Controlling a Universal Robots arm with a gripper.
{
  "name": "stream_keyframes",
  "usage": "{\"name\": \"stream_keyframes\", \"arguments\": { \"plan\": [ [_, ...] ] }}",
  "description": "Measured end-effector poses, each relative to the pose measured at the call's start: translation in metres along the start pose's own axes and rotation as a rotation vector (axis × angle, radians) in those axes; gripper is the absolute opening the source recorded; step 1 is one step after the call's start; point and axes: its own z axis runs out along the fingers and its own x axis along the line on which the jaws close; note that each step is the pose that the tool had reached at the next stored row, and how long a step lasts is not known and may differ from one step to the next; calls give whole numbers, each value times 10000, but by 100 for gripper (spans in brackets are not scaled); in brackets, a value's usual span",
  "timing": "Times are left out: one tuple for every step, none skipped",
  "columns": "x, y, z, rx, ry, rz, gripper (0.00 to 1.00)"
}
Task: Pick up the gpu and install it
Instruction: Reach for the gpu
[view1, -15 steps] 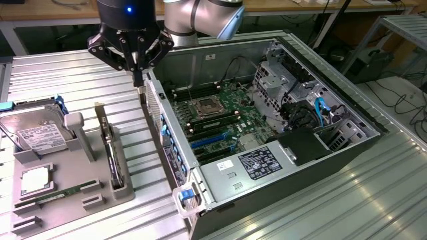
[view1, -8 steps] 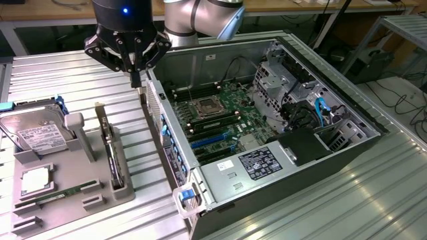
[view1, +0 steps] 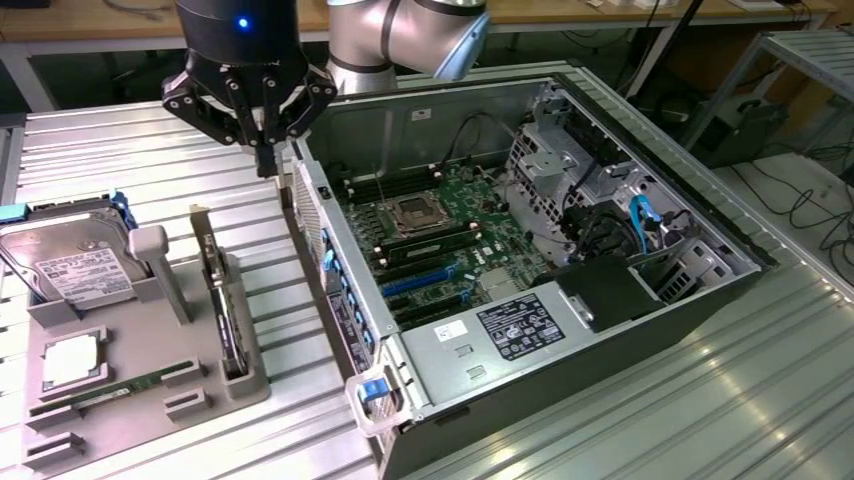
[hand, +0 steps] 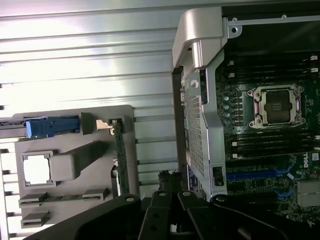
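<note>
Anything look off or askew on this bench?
Nothing stands out. The gpu stands on edge in its holder slot, untouched; the hand hangs shut and empty above the table beside the open case.

Robotics lab: ribbed metal workbench (view1: 707, 400), open computer case (view1: 574, 392), cabled desks (view1: 561, 12) behind.

The arm (view1: 400, 35) is rounded silver-grey tubing with a blue-grey joint cap. The gripper (view1: 267, 150) is black, its angular linkage bars pinned by round screws; at its twelve o'clock, a black cylindrical wrist (view1: 220, 30) carries a small blue light (view1: 242, 22).
</note>
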Motion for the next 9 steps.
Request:
{"name": "stream_keyframes", "arguments": {
  "plan": [
    [6,0,1,0,1,1,11],
    [13,-1,2,1,2,1,11],
    [19,-2,3,1,2,1,11],
    [26,-2,4,1,1,0,11],
    [33,-3,4,1,2,1,11],
    [40,-4,5,1,2,1,11],
    [49,-5,6,1,2,1,11],
    [58,-5,7,1,2,1,11],
    [68,-7,7,1,2,1,11]
  ]
}}
